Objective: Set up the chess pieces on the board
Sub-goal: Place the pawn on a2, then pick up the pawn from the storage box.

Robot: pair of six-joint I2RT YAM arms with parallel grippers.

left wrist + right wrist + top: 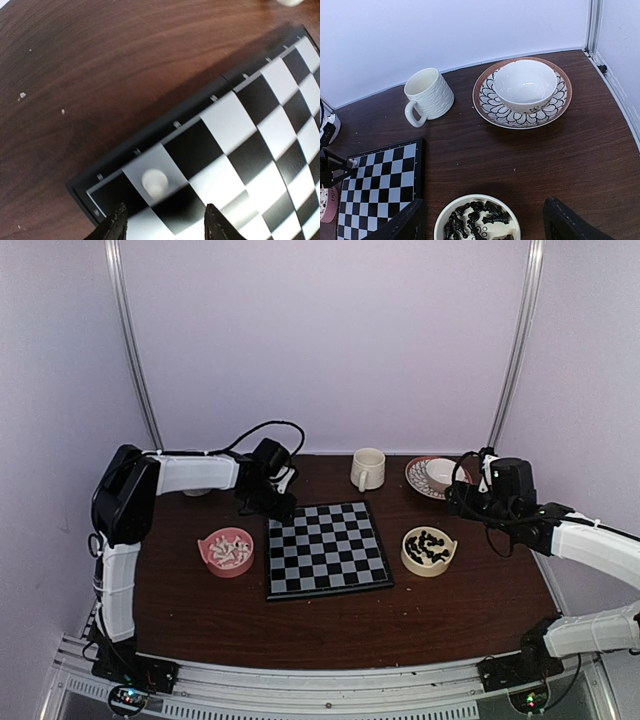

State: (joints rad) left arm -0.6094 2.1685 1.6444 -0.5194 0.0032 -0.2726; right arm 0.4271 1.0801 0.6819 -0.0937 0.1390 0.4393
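The board (325, 548) lies flat in the middle of the table. In the left wrist view a small white chess piece (155, 181) stands on a pale square in the edge row, one square in from the board's (260, 100) corner. My left gripper (165, 225) hovers just above it, open, its dark fingertips (116, 225) apart and touching nothing. From above, that gripper (272, 505) sits over the board's far left corner. My right gripper (484, 205) hangs open above a cream bowl of black pieces (477, 220), holding nothing.
A pink bowl of white pieces (227, 550) sits left of the board, and the cream bowl (429, 550) sits right of it. A ribbed white mug (368, 469) and a patterned plate (415, 478) carrying a white bowl (525, 85) stand at the back.
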